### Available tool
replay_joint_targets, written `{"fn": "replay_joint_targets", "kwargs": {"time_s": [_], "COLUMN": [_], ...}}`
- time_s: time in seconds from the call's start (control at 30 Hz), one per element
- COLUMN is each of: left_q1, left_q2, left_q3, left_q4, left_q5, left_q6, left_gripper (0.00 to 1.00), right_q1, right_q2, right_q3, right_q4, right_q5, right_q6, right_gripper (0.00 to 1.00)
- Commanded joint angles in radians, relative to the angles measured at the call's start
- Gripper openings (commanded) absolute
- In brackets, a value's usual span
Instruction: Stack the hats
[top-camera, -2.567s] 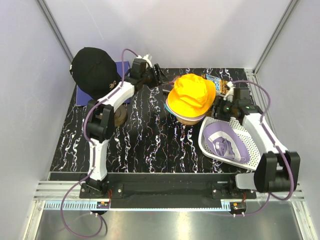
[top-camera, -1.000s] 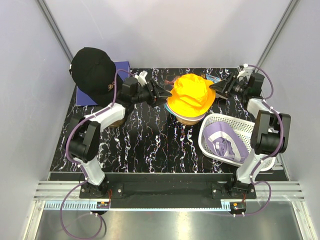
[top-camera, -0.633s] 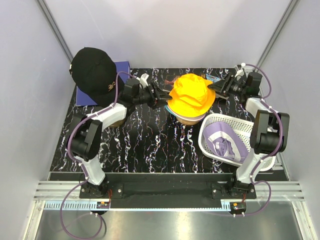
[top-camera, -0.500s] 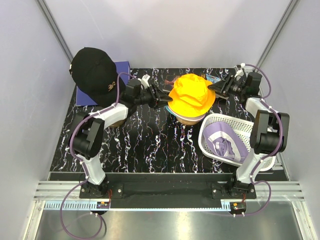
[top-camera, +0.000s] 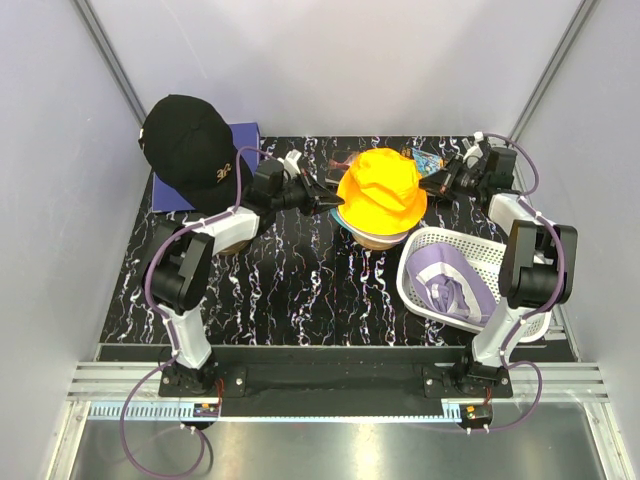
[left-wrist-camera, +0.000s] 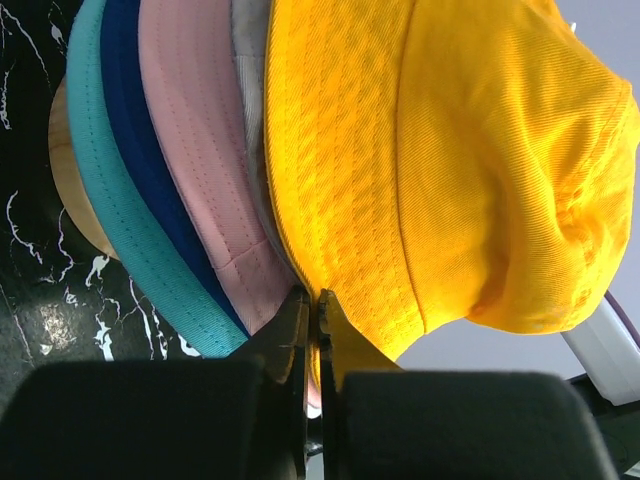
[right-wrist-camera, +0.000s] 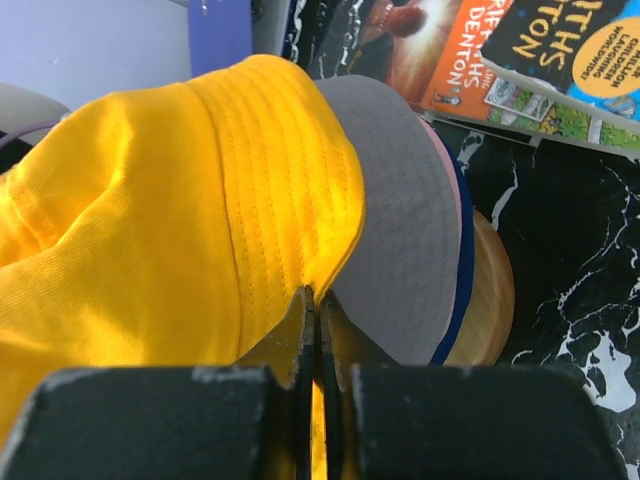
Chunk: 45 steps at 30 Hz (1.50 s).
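An orange bucket hat (top-camera: 382, 192) tops a stack of hats at the table's middle. In the left wrist view the teal brim (left-wrist-camera: 120, 220), blue brim (left-wrist-camera: 150, 170) and pink brim (left-wrist-camera: 200, 150) lie under the orange hat (left-wrist-camera: 450, 170). My left gripper (top-camera: 325, 197) (left-wrist-camera: 312, 295) is shut on the orange brim's left edge. My right gripper (top-camera: 432, 183) (right-wrist-camera: 312, 292) is shut on its right edge, above a lavender-grey brim (right-wrist-camera: 400, 240). A black cap (top-camera: 185, 140) sits at the back left. A lavender hat (top-camera: 450, 285) lies in the white basket (top-camera: 412, 292).
Books (top-camera: 428, 160) (right-wrist-camera: 520, 50) lie at the back right behind the stack. A blue pad (top-camera: 245, 135) lies under the black cap. The stack rests on a round wooden base (right-wrist-camera: 490, 290). The basket stands close to the stack's right front.
Both grippers have moved to either side of the orange hat and have closed on its brim. The right arm came from the basket to the back right.
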<state>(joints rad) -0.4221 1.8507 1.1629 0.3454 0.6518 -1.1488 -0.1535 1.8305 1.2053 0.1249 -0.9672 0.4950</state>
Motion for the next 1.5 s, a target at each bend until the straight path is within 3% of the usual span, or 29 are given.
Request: {"fn": "replay_joint_targets", "kwargs": {"time_s": [0.0,0.43,0.7,0.8,0.83,0.87,0.97,1.0,1.1,1.3,1.37,1.4,1.47], "left_q1": [-0.006,-0.004,-0.001,-0.004,-0.004,-0.004,-0.006,-0.006,-0.009,-0.030,-0.040,-0.044,-0.052], "left_q2": [0.019,0.077,0.087,0.074,0.067,0.062,0.029,0.016,-0.024,-0.079,-0.093,-0.111,-0.125], "left_q3": [0.024,0.055,0.112,0.161,0.178,0.193,0.251,0.276,0.325,0.343,0.334,0.322,0.316], "left_q4": [-0.008,-0.160,-0.304,-0.335,-0.344,-0.376,-0.434,-0.451,-0.505,-0.575,-0.598,-0.600,-0.608], "left_q5": [-0.006,-0.050,-0.124,-0.148,-0.156,-0.165,-0.207,-0.233,-0.291,-0.415,-0.496,-0.523,-0.585], "left_q6": [0.026,0.135,0.234,0.277,0.288,0.297,0.345,0.368,0.438,0.589,0.624,0.656,0.682], "left_gripper": [0.00,0.00,0.00,0.00,0.04,0.22,0.44,0.60,0.81,0.99,0.99,0.99,0.99], "right_q1": [0.031,0.126,0.135,0.135,0.135,0.134,0.120,0.111,0.069,0.075,0.132,0.237,0.328], "right_q2": [-0.004,0.047,0.013,-0.006,-0.013,-0.017,-0.062,-0.100,-0.198,-0.451,-0.543,-0.565,-0.600], "right_q3": [0.022,0.059,0.011,0.023,0.033,0.052,0.086,0.085,0.062,-0.085,-0.134,-0.144,-0.159], "right_q4": [-0.185,-0.390,-0.410,-0.418,-0.432,-0.441,-0.505,-0.516,-0.585,-0.711,-0.754,-0.802,-0.861], "right_q5": [0.128,0.403,0.519,0.532,0.535,0.547,0.588,0.590,0.623,0.694,0.719,0.731,0.784], "right_q6": [-0.113,-0.229,-0.234,-0.223,-0.216,-0.214,-0.219,-0.217,-0.219,-0.245,-0.285,-0.305,-0.312], "right_gripper": [0.00,0.00,0.00,0.10,0.16,0.29,0.55,0.58,0.63,0.63,0.63,0.63,0.63]}}
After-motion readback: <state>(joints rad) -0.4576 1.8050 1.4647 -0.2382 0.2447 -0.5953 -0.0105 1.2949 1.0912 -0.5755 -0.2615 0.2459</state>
